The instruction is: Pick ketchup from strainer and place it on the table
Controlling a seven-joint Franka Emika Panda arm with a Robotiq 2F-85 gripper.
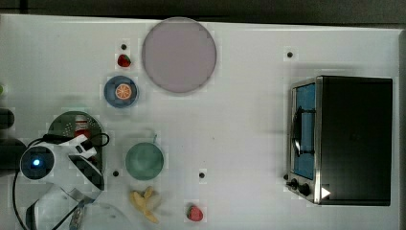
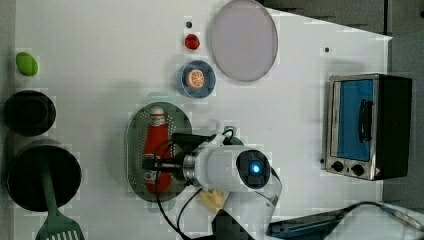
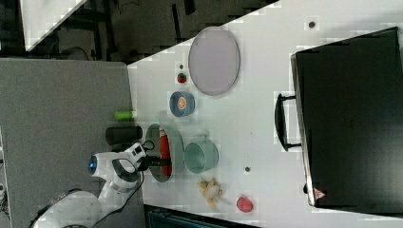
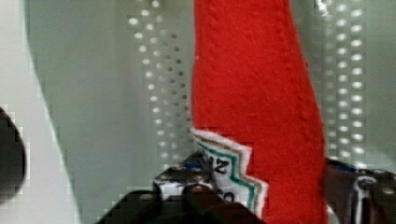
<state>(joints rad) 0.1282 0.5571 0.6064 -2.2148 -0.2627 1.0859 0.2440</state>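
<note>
Red ketchup [image 2: 154, 145] with white cap; pale green strainer [image 2: 133, 150] dotted with holes; white table [image 2: 100, 50].

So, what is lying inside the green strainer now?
The ketchup lies flat inside the strainer, white cap toward the left view's top. The gripper sits over its lower half, covering the label there. Part of the strainer floor under the bottle and gripper is hidden.

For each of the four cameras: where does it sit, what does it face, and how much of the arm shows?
Top view: overhead, facing down on the table; arm at lower left over the strainer.
Left view: high, looking down; the arm covers part of the ketchup.
Right view: high, from the side, image turned sideways; arm at lower left.
Wrist view: close above the ketchup; gripper straddles it.
The left and right views share the ketchup, the strainer and the oven.
</note>
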